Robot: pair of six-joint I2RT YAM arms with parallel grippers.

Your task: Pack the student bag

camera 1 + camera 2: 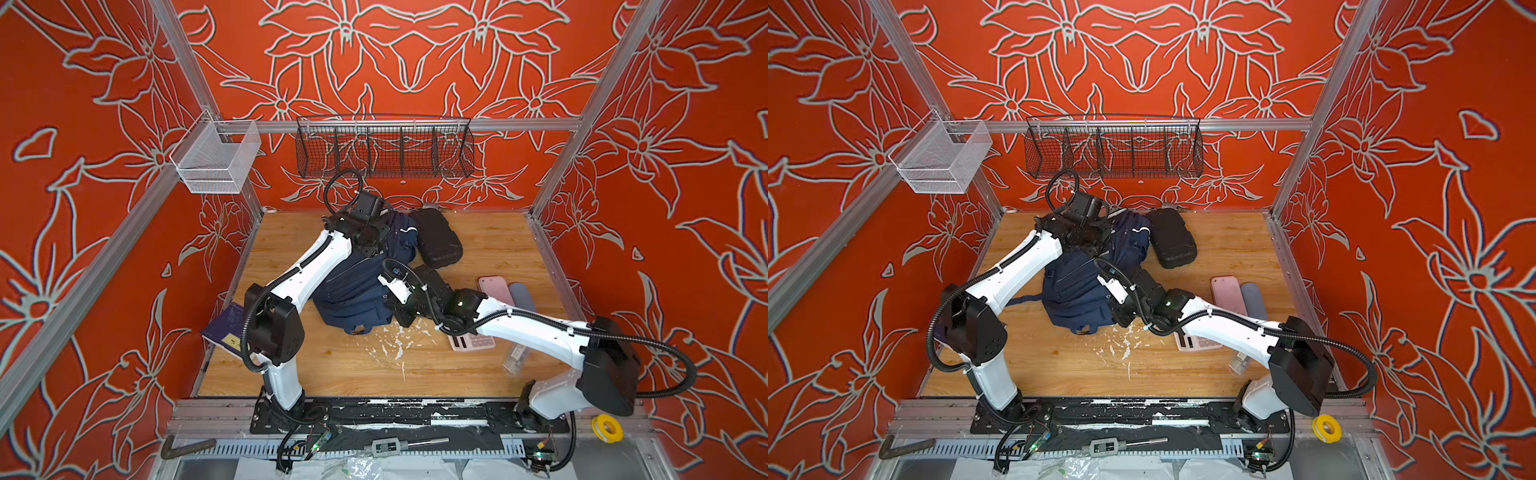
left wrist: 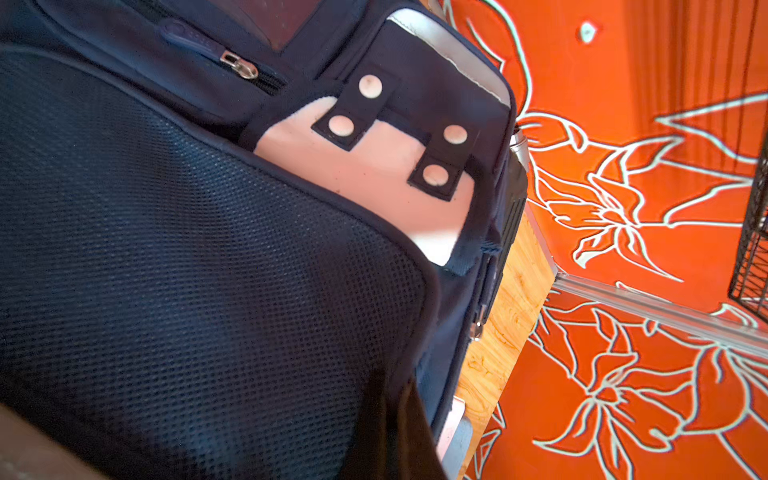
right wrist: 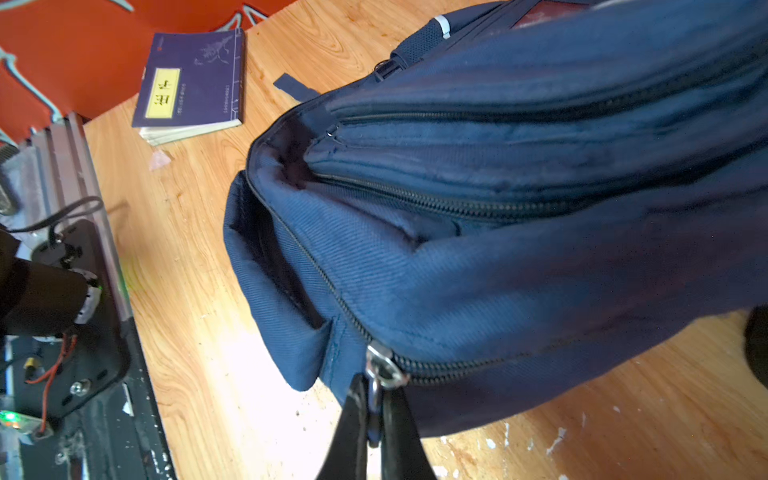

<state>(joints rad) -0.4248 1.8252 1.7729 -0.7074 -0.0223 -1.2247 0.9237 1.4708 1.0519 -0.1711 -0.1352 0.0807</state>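
The fingers (image 3: 349,440) of the right gripper (image 3: 376,411) pinch the zip pull (image 3: 380,368) at the near end of the student bag (image 1: 353,286). The left gripper (image 1: 369,246), pressed together, sits at the bag's far end; what it grips is hidden. The bag lies mid-worktop (image 1: 478,232), its long axis running near to far and its striped top toward the back wall. A black hard case (image 1: 438,239) lies just beside it, a book (image 3: 191,79) to its left and a calculator (image 1: 473,343) to its right.

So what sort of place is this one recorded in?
Probably a staged robot test cell: aluminium frame lined with red floral panels, two arms mounted at the front of a wooden tabletop bearing a student bag, black wire basket hung on the back rail.
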